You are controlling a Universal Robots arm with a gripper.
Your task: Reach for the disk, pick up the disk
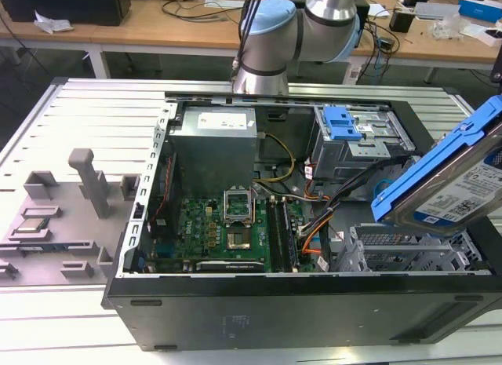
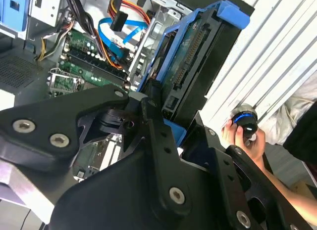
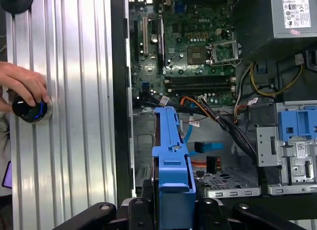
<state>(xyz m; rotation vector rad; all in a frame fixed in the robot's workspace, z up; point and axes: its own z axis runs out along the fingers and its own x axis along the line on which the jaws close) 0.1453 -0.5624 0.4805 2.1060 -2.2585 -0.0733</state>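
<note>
Disk [image 1: 451, 180] raised above computer case [image 1: 235, 310], exterior view's right.

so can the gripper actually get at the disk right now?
Probably yes: the gripper seems to have its jaws closed on the disk by its blue frame, tilted above the open case, with nothing between.

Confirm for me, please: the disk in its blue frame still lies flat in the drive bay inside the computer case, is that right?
Not quite. The disk in its blue frame is lifted clear, tilted above the computer case, as the exterior view shows. In the first wrist view it sits between the black fingers.
</note>
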